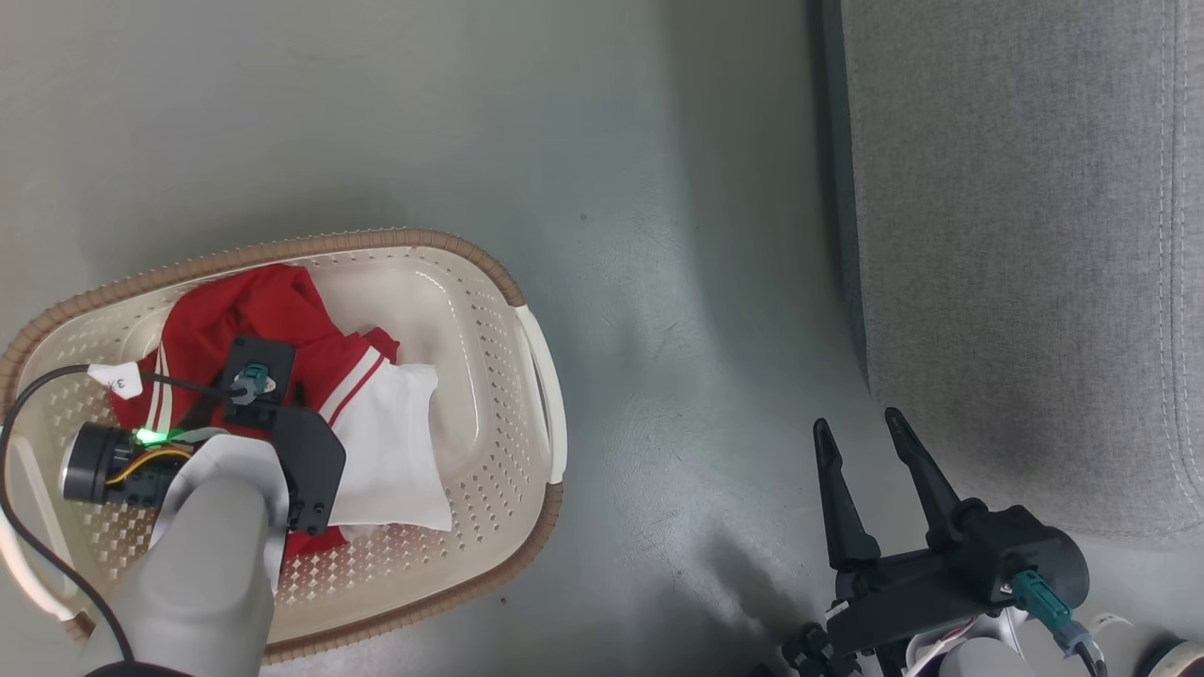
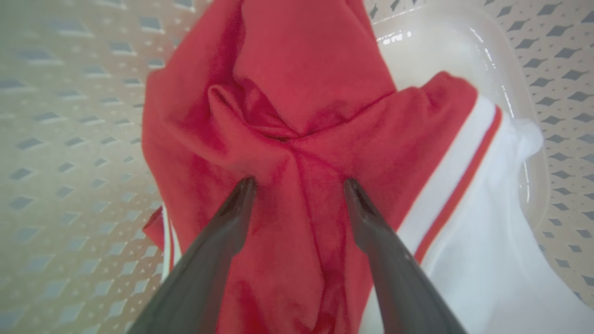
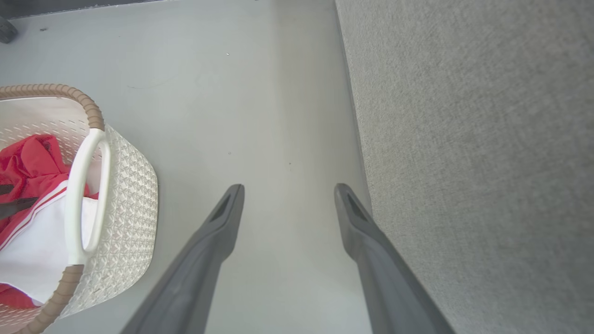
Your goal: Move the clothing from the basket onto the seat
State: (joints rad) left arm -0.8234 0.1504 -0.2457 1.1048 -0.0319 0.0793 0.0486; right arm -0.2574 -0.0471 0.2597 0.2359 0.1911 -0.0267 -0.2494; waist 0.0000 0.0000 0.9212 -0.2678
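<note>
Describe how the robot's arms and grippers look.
The left gripper and the right gripper each have two long, dark grey tapering fingers on a black mount with a teal plug. The left forearm is pale grey; beside it a black camera glows green, and a black cable carries a white tag.

Smooth pale grey floor (image 1: 423, 113) across upper left and centre of frame; faint scuffs, few dark specks, soft shadow.

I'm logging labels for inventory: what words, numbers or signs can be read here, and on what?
"3": on the white tag on the black cable; anything after it is too small to read.
No writing shows on the clothing, the basket or the seat.
</note>
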